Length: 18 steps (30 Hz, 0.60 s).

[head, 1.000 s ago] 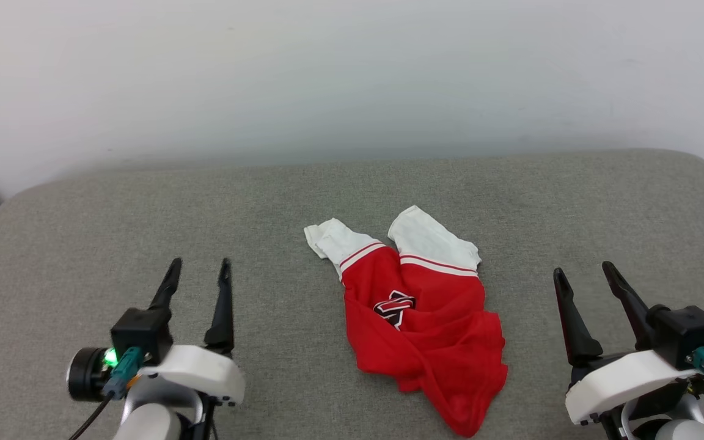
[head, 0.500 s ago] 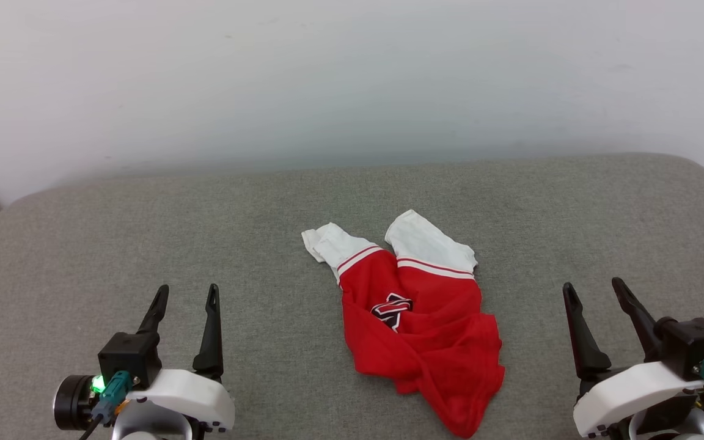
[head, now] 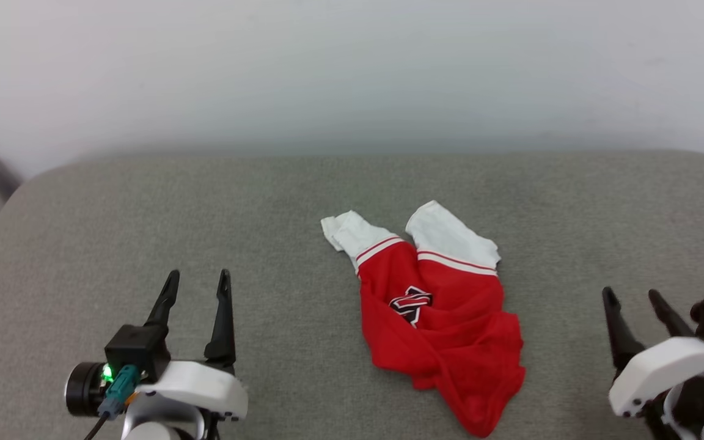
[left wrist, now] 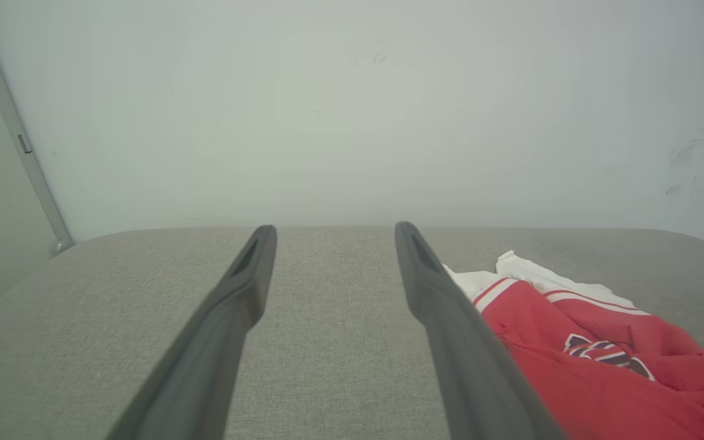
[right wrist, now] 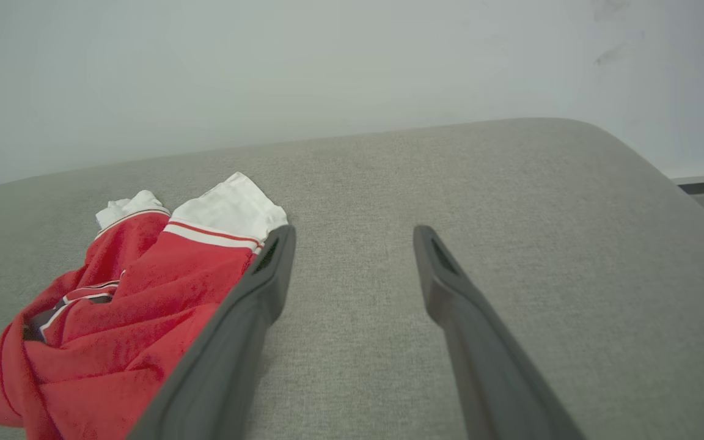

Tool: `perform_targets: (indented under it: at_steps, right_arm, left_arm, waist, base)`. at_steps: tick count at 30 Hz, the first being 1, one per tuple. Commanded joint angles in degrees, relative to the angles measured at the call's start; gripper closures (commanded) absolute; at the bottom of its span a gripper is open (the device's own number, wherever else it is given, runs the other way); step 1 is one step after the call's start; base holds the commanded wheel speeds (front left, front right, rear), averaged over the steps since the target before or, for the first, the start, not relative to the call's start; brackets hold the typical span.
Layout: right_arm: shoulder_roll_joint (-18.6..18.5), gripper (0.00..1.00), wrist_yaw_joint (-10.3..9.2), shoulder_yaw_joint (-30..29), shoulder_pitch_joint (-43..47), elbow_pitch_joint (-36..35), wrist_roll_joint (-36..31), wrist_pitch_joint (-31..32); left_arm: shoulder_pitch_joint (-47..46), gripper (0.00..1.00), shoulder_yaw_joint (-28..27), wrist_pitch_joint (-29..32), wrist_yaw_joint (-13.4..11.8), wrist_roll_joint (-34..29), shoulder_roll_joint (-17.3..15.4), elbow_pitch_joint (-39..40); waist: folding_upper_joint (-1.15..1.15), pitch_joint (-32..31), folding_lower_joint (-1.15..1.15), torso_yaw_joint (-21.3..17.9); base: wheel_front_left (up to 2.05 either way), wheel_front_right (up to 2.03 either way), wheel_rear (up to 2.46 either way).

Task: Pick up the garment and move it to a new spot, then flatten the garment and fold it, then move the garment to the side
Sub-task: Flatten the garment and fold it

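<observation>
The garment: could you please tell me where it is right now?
In the head view the garment lies crumpled on the grey cushion, right of centre, between the left hand and the right hand, touching neither.

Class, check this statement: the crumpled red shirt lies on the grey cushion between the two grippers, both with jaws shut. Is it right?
No: both grippers' jaws stand open, as the head view shows. The red shirt lies crumpled on the grey cushion between the left gripper and right gripper.

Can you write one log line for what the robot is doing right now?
stage: before pickup | garment: crumpled on gray cushion, untouched | left end effector: open, empty | right end effector: open, empty
</observation>
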<state>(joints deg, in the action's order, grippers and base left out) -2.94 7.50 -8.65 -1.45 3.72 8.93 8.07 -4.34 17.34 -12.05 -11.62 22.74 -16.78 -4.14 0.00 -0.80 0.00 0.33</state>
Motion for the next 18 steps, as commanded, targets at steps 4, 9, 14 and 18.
perform_targets:
  at_steps: [4,9,14,18]
  right_arm:
    - [0.1,0.0,-0.01,-3.7,-6.8,3.4,-0.3,6.1]
    - [-2.6,0.0,-0.03,-4.7,-15.3,8.7,1.6,15.0]
    - [-5.8,0.0,-0.02,-2.5,-22.9,13.4,5.0,26.9]
    - [-7.7,0.0,-0.02,0.1,-28.0,16.3,6.9,35.5]
  left_arm:
    - [-3.4,0.0,0.8,-1.2,0.7,-0.8,1.3,1.0]
    - [-7.1,0.0,2.2,-2.2,2.2,-1.4,3.0,0.9]
    - [-10.0,0.0,2.9,-2.8,3.7,-1.9,4.8,-0.5]
    - [-11.7,0.0,2.5,-3.1,4.8,-2.1,6.0,-1.8]
  waist:
    - [0.0,5.6,0.0,4.4]
    - [0.0,11.0,0.0,8.5]
    - [0.0,15.2,0.0,11.6]
    - [0.0,17.3,0.0,13.2]
  base:
    - [0.0,0.0,0.0]
    - [0.0,0.0,0.0]
    - [0.0,0.0,0.0]
    - [0.0,0.0,0.0]
